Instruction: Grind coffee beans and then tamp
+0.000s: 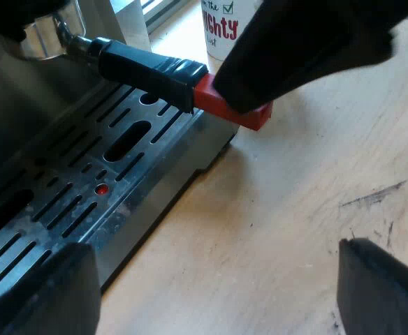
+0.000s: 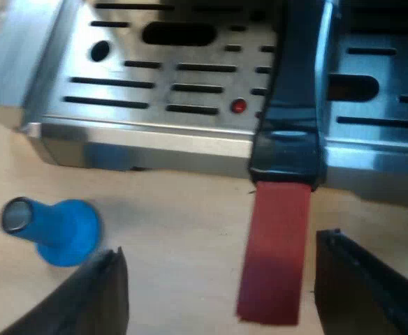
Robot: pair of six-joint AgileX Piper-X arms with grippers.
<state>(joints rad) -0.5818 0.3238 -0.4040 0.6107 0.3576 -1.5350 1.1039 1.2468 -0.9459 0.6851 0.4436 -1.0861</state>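
Flagging the holder [image 1: 148,70] first: its dark handle sticks out over the machine's drip tray [image 1: 85,174], with the metal head tucked up under the machine's front. The red end [image 2: 274,258] reaches past the tray edge, over the table [image 1: 295,209]. Can't tell if it's locked in or just seated.

State of the right hand [image 2: 221,250]: fingers apart, one on each side of the red end, not touching it. The left wrist view has it right over that red tip. State of the left hand [image 1: 216,248]: fingers apart, holding nothing, low over the table beside the tray's edge.

The blue tamper [image 2: 57,230] sits on the table near the tray's front, apart from the handle and untouched. The mug [image 1: 221,28] is on the table beyond the red end.

My read is that the grip on the handle isn't made yet.

Risks from here:
- Closing on the very tip gives a short hold, so the handle could slip or twist when turned.
- Off-centre fingers would let one side hit first and shove the handle sideways.
- A wide swing could clip the mug or the tamper.
- The left hand is close by, so the arms could collide if both move in.
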